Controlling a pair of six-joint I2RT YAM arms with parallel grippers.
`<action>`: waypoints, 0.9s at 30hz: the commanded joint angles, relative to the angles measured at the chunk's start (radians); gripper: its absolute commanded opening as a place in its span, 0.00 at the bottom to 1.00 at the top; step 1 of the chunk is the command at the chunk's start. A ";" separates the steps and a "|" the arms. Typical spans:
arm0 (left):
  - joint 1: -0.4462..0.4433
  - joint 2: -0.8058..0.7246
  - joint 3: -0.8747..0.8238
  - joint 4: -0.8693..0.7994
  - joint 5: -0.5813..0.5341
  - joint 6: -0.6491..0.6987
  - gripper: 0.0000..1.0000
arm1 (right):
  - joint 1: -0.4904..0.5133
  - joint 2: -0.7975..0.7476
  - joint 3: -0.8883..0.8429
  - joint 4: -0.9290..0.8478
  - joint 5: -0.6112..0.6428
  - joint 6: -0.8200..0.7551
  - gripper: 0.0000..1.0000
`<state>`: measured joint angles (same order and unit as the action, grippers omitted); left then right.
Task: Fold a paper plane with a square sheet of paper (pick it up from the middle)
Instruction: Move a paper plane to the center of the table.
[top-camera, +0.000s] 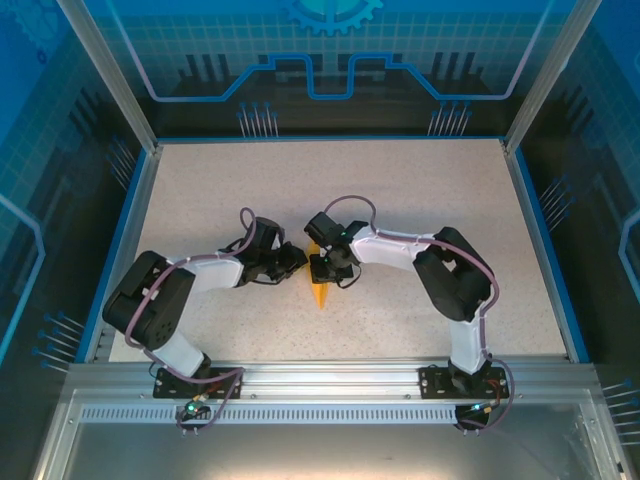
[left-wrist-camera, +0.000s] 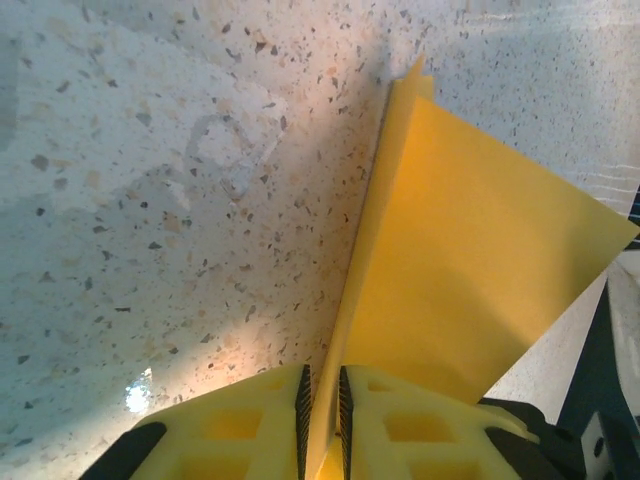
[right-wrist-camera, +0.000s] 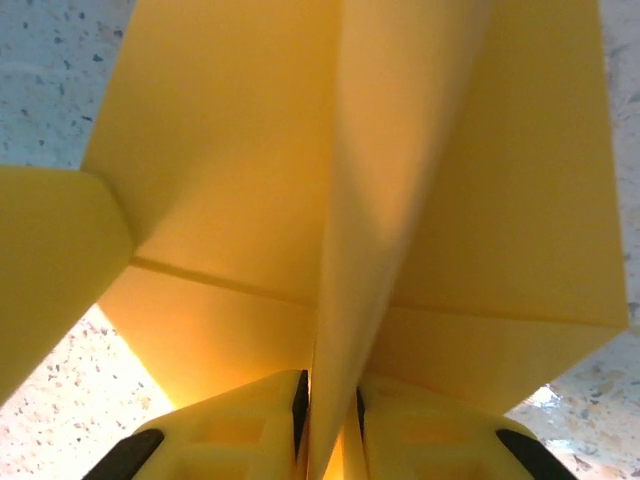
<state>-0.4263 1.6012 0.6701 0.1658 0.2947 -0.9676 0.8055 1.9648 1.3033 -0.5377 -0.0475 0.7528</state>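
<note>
Fingers (left-wrist-camera: 240, 425) of the left gripper (left-wrist-camera: 322, 378) are yellow with black ribbed pads (left-wrist-camera: 303, 400), and they stand close together with only a narrow slot between them. The upright folded edge of the paper plane (left-wrist-camera: 470, 270) runs down into this slot. From the left wrist view I cannot tell if the pads really press the paper or only stand beside it. The wide yellow wing of the plane spreads to the right of this fold, a little above the speckled table (left-wrist-camera: 150, 200).

From the top view, the left gripper (top-camera: 290, 262) is near the middle of the table (top-camera: 400, 200), a little toward its near edge, and it points to the right. The paper plane (top-camera: 320, 293) is at the same place on the table, between the two grippers. Its narrow orange tip points toward the near edge of the table, and its upper part is hidden under the grippers.

On the right side, the right gripper (top-camera: 322, 268) comes over the middle of the table and points to the left, very close to the left gripper. In the right wrist view its yellow fingers (right-wrist-camera: 250, 420) pinch the central ridge of the plane (right-wrist-camera: 230, 150), and the folded paper fills the gap between the pads. Creased flaps spread to both sides of this ridge, and the table (right-wrist-camera: 40, 45) shows at the corners.
</note>
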 joint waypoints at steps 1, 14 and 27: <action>0.011 -0.048 -0.006 -0.080 -0.055 0.013 0.24 | 0.022 0.027 0.040 -0.051 0.037 0.009 0.21; 0.011 -0.138 0.081 -0.386 -0.302 0.076 0.43 | -0.060 -0.084 0.071 -0.130 0.223 -0.111 0.05; 0.011 -0.163 0.106 -0.440 -0.359 0.103 0.55 | -0.368 0.018 0.173 -0.139 0.214 -0.305 0.10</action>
<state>-0.4263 1.4631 0.7460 -0.2329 -0.0376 -0.8860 0.4423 1.9228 1.4345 -0.6403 0.1764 0.5034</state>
